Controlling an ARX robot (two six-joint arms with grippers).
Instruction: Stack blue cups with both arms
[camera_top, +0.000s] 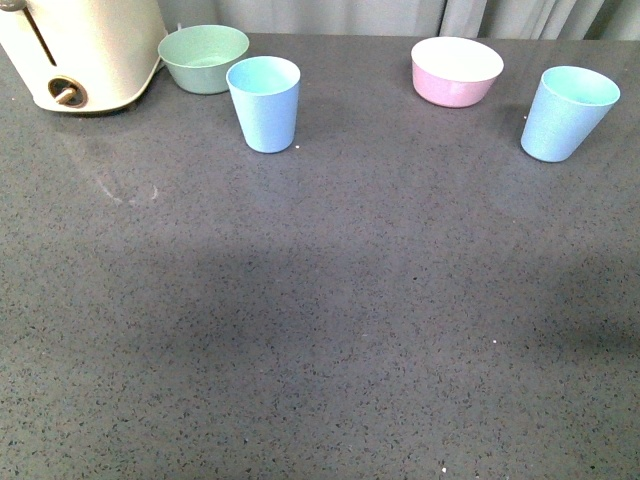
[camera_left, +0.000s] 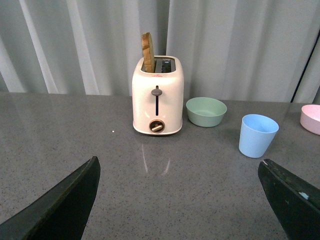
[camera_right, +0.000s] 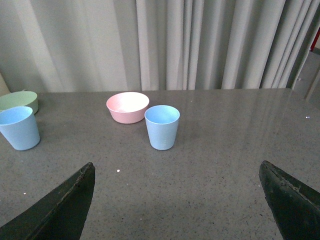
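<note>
Two pale blue cups stand upright on the grey table. One blue cup (camera_top: 264, 103) is at the back left, next to the green bowl; it also shows in the left wrist view (camera_left: 257, 135) and the right wrist view (camera_right: 19, 128). The other blue cup (camera_top: 566, 112) is at the back right, beside the pink bowl; it shows in the right wrist view (camera_right: 162, 127). Neither arm shows in the front view. My left gripper (camera_left: 180, 192) is open and empty, well short of its cup. My right gripper (camera_right: 177, 195) is open and empty, short of the right cup.
A cream toaster (camera_top: 85, 50) with a slice in it stands at the back left (camera_left: 157, 95). A green bowl (camera_top: 203, 58) sits beside it. A pink bowl (camera_top: 456, 70) with white inside sits at the back. A grey curtain hangs behind the table.
</note>
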